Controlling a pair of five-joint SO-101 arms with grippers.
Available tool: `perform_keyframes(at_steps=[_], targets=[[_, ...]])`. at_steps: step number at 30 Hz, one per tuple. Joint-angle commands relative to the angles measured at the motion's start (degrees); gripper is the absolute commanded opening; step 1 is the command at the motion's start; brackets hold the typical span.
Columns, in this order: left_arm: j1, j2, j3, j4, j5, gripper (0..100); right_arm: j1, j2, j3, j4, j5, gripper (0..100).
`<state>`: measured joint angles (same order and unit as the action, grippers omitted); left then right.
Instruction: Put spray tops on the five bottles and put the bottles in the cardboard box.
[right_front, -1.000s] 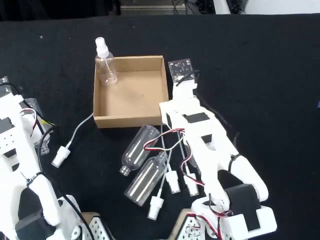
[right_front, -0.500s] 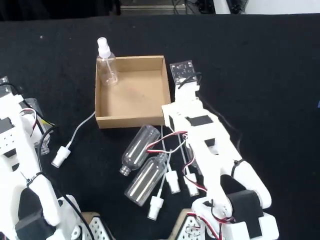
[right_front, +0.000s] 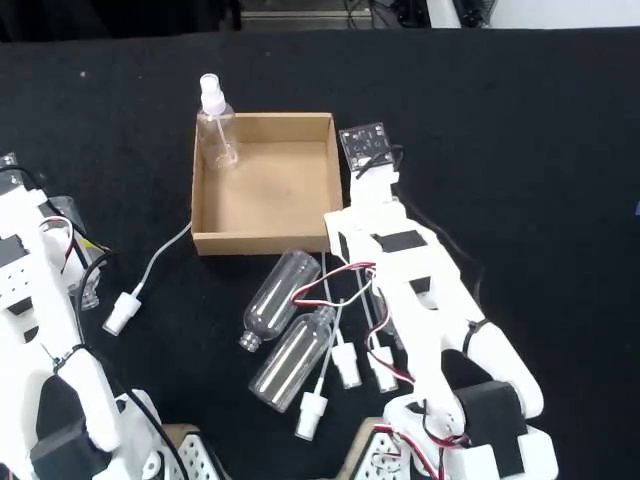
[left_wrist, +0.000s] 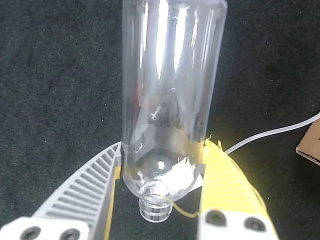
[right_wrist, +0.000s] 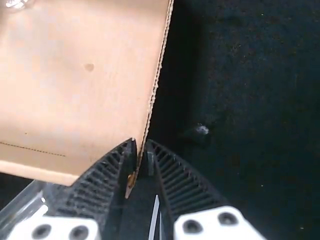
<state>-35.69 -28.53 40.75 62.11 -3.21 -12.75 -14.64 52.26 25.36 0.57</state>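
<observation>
My left gripper (left_wrist: 162, 150) is shut on a clear bottle (left_wrist: 170, 90) with an open neck (left_wrist: 156, 209) and no spray top; this bottle (right_front: 68, 215) lies at the table's left edge. My right gripper (right_wrist: 139, 150) is shut on the right wall of the cardboard box (right_wrist: 75, 75), near the front right corner of the box (right_front: 328, 180). A capped bottle (right_front: 215, 135) stands in the box's far left corner. Two bare bottles (right_front: 280, 290) (right_front: 292, 350) lie in front of the box. Loose spray tops (right_front: 120, 312) (right_front: 346, 365) (right_front: 383, 370) (right_front: 310, 415) lie around them.
The right arm (right_front: 420, 300) stretches over the tubes of the spray tops in front of the box. A thin tube (left_wrist: 270, 135) runs from the left spray top toward the box corner (left_wrist: 310, 145). Black cloth (right_front: 520, 150) lies open to the right.
The box, with the capped bottle in it, has slid a little to the right with my right gripper on its wall. The left arm has kept still.
</observation>
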Motion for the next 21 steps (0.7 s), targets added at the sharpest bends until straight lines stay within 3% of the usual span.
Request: perform_keyframes(at_steps=[1,15,21], targets=[[0.66,-1.05,-0.57,-0.44,0.35,14,1.23,-4.09,-1.27,1.41,2.81,1.0],[0.66,-1.05,-0.57,-0.44,0.35,14,1.41,-4.09,-3.91,1.85,3.78,1.5],[0.66,-1.05,-0.57,-0.44,0.35,14,1.05,-4.09,-8.40,8.53,3.78,17.5]])
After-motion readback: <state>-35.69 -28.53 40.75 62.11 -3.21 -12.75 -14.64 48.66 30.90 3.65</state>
